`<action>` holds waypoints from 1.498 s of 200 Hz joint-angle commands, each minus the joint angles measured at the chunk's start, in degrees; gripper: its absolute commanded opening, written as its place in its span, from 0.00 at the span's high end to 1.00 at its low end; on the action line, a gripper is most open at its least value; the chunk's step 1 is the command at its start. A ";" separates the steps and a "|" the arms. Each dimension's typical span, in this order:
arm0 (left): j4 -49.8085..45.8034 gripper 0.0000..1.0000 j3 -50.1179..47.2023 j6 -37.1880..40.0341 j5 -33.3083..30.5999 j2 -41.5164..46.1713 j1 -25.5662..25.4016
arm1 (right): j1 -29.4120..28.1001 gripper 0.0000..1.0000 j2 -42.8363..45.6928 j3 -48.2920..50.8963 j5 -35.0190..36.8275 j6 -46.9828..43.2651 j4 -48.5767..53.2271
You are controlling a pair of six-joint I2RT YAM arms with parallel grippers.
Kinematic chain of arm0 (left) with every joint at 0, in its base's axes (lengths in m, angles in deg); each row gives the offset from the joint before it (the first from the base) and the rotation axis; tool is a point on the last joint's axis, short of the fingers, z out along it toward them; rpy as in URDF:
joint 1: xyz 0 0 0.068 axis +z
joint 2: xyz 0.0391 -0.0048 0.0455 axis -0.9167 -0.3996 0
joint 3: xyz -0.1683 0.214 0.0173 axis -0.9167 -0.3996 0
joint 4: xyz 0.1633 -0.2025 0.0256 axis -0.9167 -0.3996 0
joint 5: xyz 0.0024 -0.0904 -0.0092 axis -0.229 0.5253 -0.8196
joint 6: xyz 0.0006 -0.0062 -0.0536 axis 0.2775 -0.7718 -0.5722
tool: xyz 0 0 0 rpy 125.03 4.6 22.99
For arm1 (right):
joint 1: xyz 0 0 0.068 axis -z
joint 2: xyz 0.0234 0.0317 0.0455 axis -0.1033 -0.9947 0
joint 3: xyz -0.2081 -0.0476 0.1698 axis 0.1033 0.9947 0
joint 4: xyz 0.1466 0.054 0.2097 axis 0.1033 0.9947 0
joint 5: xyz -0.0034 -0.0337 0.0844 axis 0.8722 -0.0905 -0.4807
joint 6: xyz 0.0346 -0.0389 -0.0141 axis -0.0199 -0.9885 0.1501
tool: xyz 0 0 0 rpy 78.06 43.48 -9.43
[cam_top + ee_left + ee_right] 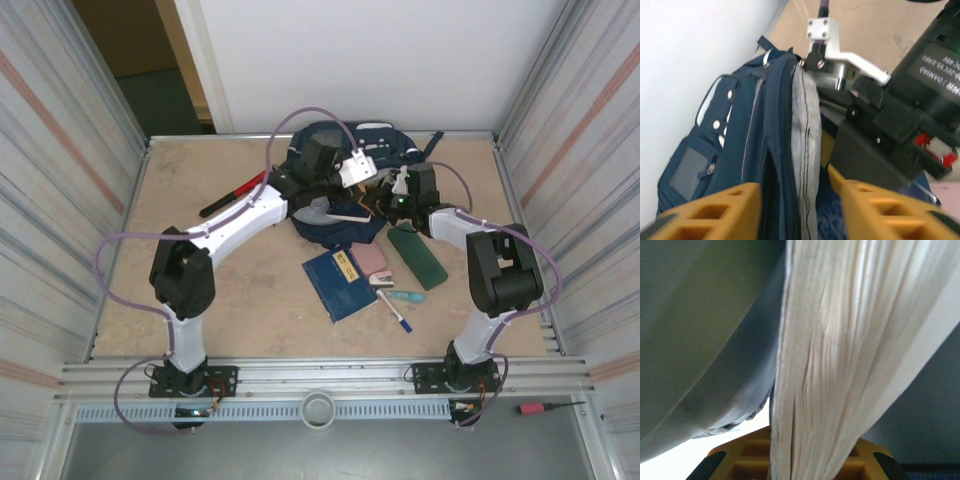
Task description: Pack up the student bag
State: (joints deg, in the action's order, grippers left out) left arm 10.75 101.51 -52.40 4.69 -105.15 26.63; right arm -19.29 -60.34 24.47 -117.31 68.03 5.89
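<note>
The student bag point(345, 150) lies at the back middle of the table, its main zip open. My left gripper point(368, 188) hangs over the opening. In the left wrist view it point(795, 200) is open, its orange fingers point(735, 202) on either side of the bag's zipper rim and grey lining point(807, 130) without pressing on them. My right gripper point(397, 192) meets the bag from the right, and its tip point(812, 62) is at the opening. Close up it point(800, 460) is shut on the pages of a book. A blue patterned cover point(840, 220) shows inside.
In front of the bag lie a navy book with a yellow label point(340, 282), a pink pad point(374, 259), a green case point(420, 256) and pens point(396, 303). A red and black tool point(235, 195) lies at the back left. Metal walls stand close on both sides.
</note>
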 commanded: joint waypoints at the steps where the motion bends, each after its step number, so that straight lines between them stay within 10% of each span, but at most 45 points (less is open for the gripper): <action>1: -6.68 0.41 0.00 2.41 5.47 2.24 2.08 | 0.54 1.00 3.60 -0.49 -0.77 -4.23 -8.09; 67: -12.33 0.33 7.16 4.09 3.81 -6.34 2.87 | 0.42 1.00 3.48 -0.76 -2.28 -4.76 -7.94; 116: -7.79 1.00 10.47 0.71 5.59 -6.84 2.81 | 1.23 1.00 3.69 -0.06 -3.79 -5.99 -4.54; 191: 9.68 1.00 11.02 -9.82 9.81 0.07 2.87 | -2.87 0.86 4.20 -2.69 8.06 -5.00 3.00; 299: 8.74 1.00 17.56 -14.03 6.79 -5.51 2.89 | -8.49 0.75 -13.00 -18.93 20.44 3.23 -3.35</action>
State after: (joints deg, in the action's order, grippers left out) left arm 11.93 115.23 -64.22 8.67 -111.36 30.20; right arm -26.53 -69.43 11.72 -100.02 70.52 5.06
